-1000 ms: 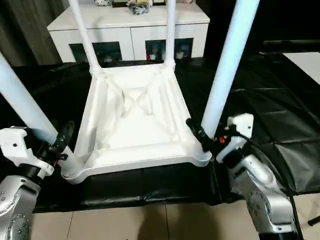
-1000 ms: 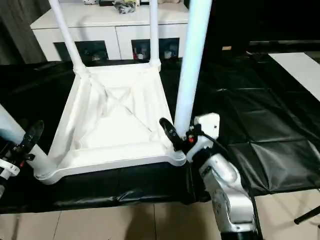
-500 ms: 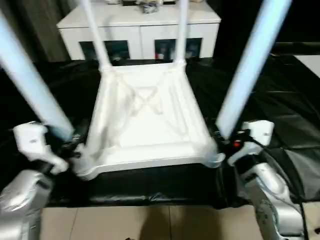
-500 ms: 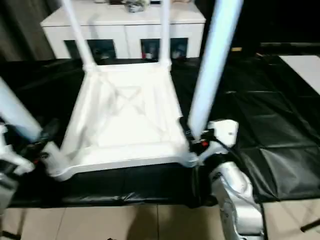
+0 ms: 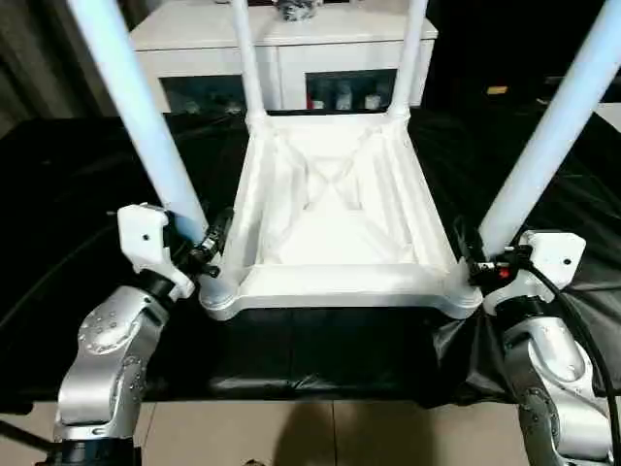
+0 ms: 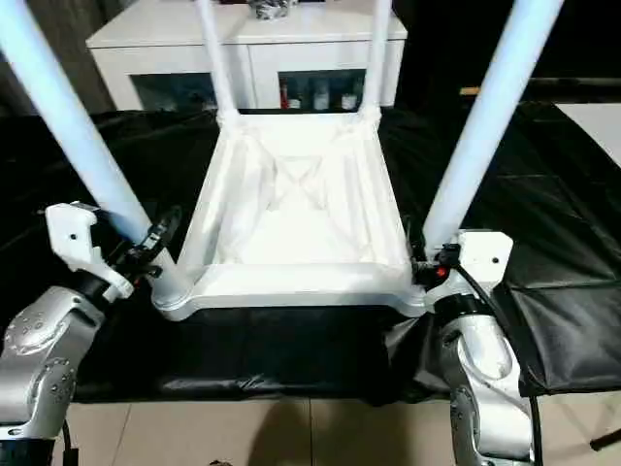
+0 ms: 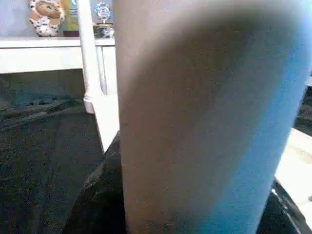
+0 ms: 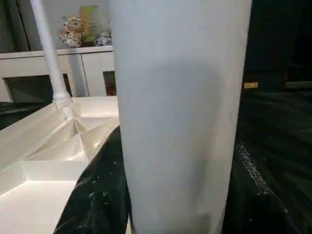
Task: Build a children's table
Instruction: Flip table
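The children's table [image 5: 330,209] lies upside down on a black mat, its ribbed white underside facing up and four white legs standing upward. My left gripper [image 5: 201,254] is shut on the base of the near-left leg [image 5: 136,107]; that leg [image 7: 204,122] sits close between dark fingers [image 7: 92,204] in the left wrist view. My right gripper [image 5: 475,267] is closed around the base of the near-right leg [image 5: 553,136], which stands between black fingers [image 8: 97,195] in the right wrist view. The two far legs [image 5: 247,58] [image 5: 408,53] stand at the back corners.
A white cabinet [image 5: 291,49] with glass doors stands just behind the table, toys on top. The black mat [image 5: 58,194] spreads to both sides. Tiled floor [image 5: 291,437] runs along the mat's near edge, between my forearms.
The camera has swung, so the whole picture has shifted. My right gripper's fingers have closed in on the near-right leg. The left gripper keeps its hold.
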Robot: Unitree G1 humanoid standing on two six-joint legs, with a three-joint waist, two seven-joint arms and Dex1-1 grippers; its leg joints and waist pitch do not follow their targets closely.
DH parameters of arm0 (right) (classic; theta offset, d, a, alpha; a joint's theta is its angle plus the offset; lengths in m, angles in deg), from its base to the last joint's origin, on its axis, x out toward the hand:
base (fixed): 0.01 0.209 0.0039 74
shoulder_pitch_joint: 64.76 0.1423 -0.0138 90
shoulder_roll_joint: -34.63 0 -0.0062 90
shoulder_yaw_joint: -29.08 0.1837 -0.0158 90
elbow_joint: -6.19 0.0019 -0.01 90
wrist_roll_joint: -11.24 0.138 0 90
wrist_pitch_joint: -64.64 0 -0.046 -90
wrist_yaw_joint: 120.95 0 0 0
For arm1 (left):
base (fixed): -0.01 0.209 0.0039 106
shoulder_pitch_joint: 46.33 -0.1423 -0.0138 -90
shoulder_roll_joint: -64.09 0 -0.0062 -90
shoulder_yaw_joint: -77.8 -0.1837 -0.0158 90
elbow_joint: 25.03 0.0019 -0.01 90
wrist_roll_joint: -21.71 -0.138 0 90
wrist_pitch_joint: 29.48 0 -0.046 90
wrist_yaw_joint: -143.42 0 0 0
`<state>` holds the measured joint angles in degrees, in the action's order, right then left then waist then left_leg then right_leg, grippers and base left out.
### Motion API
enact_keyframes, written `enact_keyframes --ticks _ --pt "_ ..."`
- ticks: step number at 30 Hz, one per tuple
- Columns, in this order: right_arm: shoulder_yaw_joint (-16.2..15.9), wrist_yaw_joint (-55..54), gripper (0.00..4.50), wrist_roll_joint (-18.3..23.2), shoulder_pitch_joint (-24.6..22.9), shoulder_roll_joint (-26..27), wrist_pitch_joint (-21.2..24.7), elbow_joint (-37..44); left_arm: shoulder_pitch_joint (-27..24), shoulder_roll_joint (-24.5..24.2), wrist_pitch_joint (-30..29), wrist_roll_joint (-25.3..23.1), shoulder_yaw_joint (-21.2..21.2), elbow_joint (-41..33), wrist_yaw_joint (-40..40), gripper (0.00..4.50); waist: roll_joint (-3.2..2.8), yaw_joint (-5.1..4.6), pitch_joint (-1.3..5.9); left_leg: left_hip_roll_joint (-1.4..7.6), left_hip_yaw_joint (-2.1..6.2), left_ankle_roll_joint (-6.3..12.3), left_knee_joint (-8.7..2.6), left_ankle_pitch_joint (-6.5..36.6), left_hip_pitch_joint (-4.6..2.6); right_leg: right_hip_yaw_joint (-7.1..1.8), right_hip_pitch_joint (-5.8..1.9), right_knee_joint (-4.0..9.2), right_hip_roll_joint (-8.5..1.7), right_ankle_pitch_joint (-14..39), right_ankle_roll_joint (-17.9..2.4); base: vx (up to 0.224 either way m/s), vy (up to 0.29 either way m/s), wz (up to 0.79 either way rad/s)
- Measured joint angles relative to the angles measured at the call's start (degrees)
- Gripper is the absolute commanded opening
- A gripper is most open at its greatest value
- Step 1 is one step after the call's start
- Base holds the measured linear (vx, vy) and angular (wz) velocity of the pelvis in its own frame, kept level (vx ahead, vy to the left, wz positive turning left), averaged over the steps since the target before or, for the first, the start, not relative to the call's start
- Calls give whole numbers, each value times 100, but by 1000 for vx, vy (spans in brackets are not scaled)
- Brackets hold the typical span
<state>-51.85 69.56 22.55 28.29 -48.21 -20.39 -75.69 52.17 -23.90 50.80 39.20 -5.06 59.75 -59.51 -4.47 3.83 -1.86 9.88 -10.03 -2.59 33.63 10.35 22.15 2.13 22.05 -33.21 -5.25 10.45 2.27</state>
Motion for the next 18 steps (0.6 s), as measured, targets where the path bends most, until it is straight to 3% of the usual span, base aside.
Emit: enact_keyframes --ticks 1,4,6,7,12,18 --pt "-9 35 180 4 18 -22 0 -26 -7 13 0 -26 -9 -9 17 184 -2 -15 1 0 0 0 0 0 0 1 0 0 0 0 0 0 0 0" --pt "-54 225 251 30 35 -36 -35 -72 -74 23 0 -51 -22 -75 72 184 -2 -53 1 1 1 0 3 0 -1 1 -2 -1 -1 0 -1 0 0 0" --pt "-70 316 258 28 35 -35 -253 -68 -138 49 13 -60 -27 -139 83 184 -1 -65 2 1 0 0 4 0 -2 1 -4 -1 -1 0 0 0 0 0" --pt "-69 327 282 28 35 -35 -331 -58 -157 61 16 -68 -28 -161 90 184 -1 -67 2 1 0 0 5 0 -2 0 -4 0 -2 0 -1 0 0 0" --pt "-47 267 325 38 -164 149 -930 183 -262 95 57 -75 -34 -261 127 184 -4 -73 4 2 0 1 3 0 -3 3 -4 -1 -1 1 0 0 0 0" --pt "-55 489 342 217 -538 182 -1201 463 -297 98 98 -78 -23 -256 134 183 -16 -103 8 2 1 1 5 0 -6 3 -9 2 -1 0 -1 0 0 0"
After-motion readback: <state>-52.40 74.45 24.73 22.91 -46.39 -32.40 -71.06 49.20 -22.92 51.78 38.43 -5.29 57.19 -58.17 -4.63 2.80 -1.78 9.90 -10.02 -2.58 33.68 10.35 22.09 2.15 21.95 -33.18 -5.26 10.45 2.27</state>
